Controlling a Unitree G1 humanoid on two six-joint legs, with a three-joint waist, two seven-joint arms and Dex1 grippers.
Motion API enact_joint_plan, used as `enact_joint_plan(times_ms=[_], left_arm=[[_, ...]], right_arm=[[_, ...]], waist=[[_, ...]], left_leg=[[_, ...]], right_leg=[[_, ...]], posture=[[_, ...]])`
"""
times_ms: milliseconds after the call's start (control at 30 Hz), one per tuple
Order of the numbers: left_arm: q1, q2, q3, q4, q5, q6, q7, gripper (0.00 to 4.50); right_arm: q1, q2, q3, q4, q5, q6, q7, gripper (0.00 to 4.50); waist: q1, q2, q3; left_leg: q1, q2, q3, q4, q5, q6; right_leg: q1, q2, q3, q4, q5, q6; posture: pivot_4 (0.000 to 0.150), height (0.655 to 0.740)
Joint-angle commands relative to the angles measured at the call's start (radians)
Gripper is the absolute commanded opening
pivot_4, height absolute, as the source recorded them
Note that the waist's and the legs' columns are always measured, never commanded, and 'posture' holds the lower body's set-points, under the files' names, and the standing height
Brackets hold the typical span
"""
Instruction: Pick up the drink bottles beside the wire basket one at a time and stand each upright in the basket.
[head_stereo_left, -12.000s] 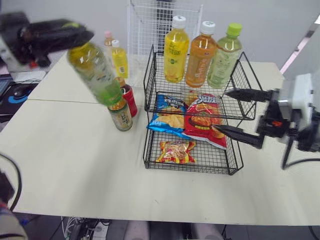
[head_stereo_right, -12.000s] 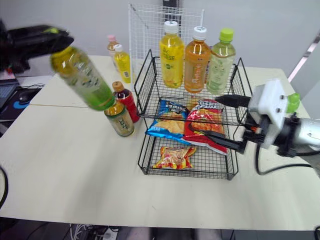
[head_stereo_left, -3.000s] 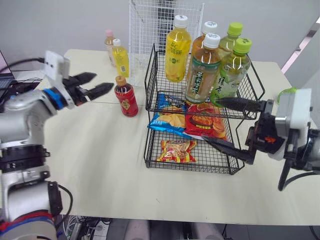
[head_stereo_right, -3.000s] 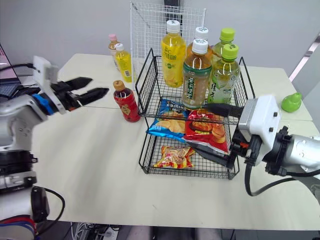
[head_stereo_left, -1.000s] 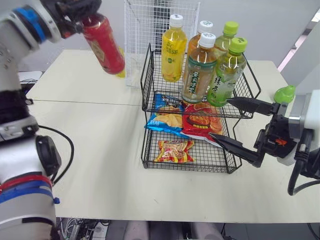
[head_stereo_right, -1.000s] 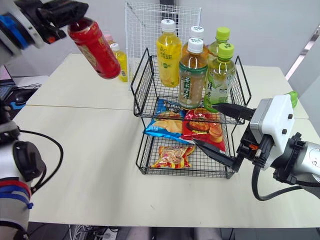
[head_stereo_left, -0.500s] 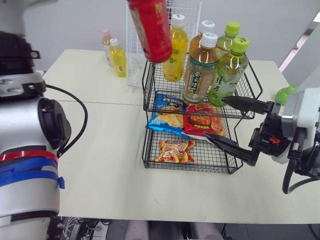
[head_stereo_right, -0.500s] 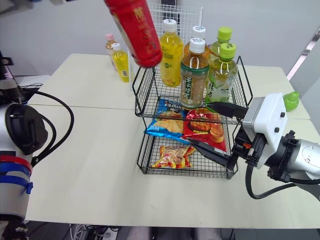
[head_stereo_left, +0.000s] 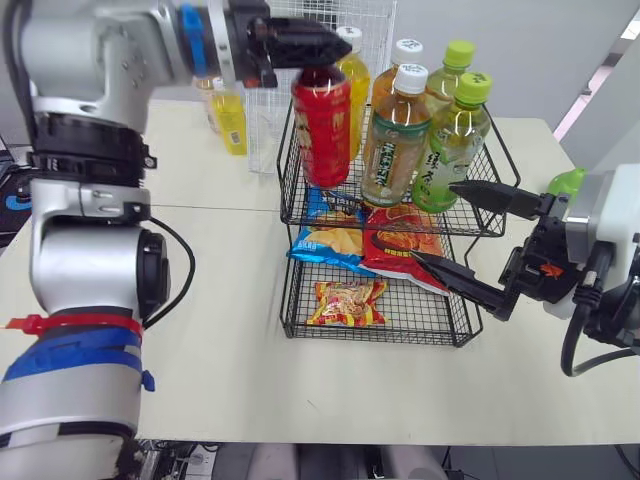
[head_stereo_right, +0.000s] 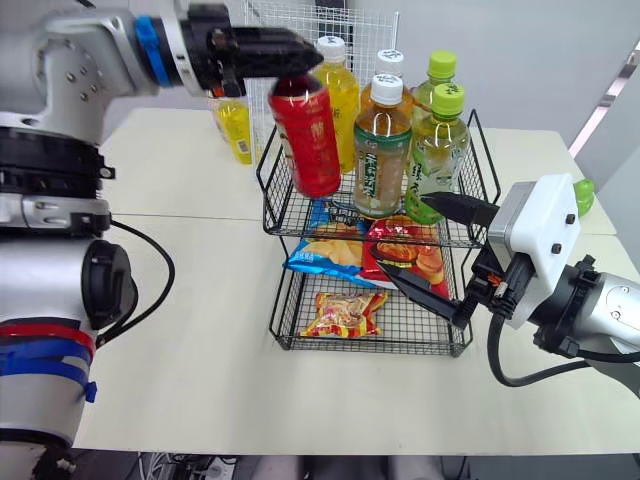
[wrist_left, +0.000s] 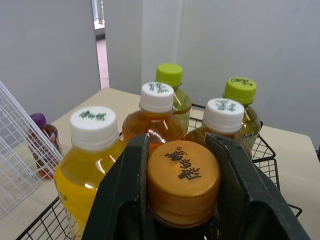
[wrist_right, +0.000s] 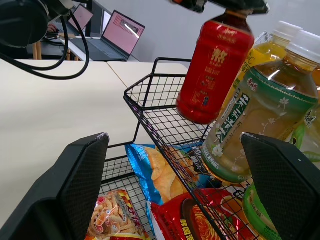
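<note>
**Red bottle over the top tier, to be set down**

The left gripper (head_stereo_left: 325, 50) is clamped on the orange cap (wrist_left: 183, 182) of the red bottle (head_stereo_left: 324, 125), one black finger on each side of it, the fingers no wider apart than the cap itself; the bottle hangs from that hold with its base inside the front left corner of the top tier of the wire basket (head_stereo_left: 420, 315); in the right wrist view the base leans a little and looks to be just above the mesh, though whether it touches I cannot tell.

Just beside it stands the amber tea bottle (head_stereo_left: 392, 140), with the yellow bottle (head_stereo_left: 352, 80) behind and a green-capped bottle (head_stereo_left: 445, 145) further along; snack packets (head_stereo_left: 400, 245) lie on the tier below.

The step in hand is likely the placing; to do it well, bring the bottle upright first, then lower it straight into the free corner; keep clear of the tea bottle, which a sideways nudge could topple; let go only once the base sits flat, since mesh wires may catch an edge; then lift straight up, clear of the caps.

The right gripper (head_stereo_left: 435, 223) hovers at the basket's front right, fingers spread wide, holding nothing; a small yellow bottle (head_stereo_left: 228, 120) waits on the table to the left.
</note>
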Motion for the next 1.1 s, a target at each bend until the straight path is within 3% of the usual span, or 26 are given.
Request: enact_joint_plan(times_ms=[33,800,1100], left_arm=[[-0.02,-0.009,0.028,-0.02,0.005,-0.055,0.006,1.35],[-0.023,-0.059,-0.019,0.002,0.058,-0.053,-0.05,1.35],[-0.036,-0.029,-0.006,0.003,0.052,-0.06,-0.102,4.16]], right_arm=[[-0.022,-0.016,-0.02,0.0,0.001,-0.01,-0.006,4.5],[-0.029,0.011,-0.036,0.001,-0.048,-0.022,-0.038,4.5],[-0.026,0.008,-0.043,0.002,-0.052,-0.019,-0.036,4.5]], waist=[[0.0,0.0,0.0],[0.0,0.001,0.0],[0.0,0.001,0.0]], left_leg=[[0.0,0.0,0.0,0.0,0.0,0.0],[0.001,0.0,0.0,0.0,0.0,0.0],[0.001,0.0,0.0,0.0,0.0,0.0]], right_leg=[[0.0,0.0,0.0,0.0,0.0,0.0],[0.001,0.0,0.0,0.0,0.0,0.0],[0.001,0.0,0.0,0.0,0.0,0.0]], posture=[[0.15,0.736],[0.15,0.736],[0.15,0.736]])
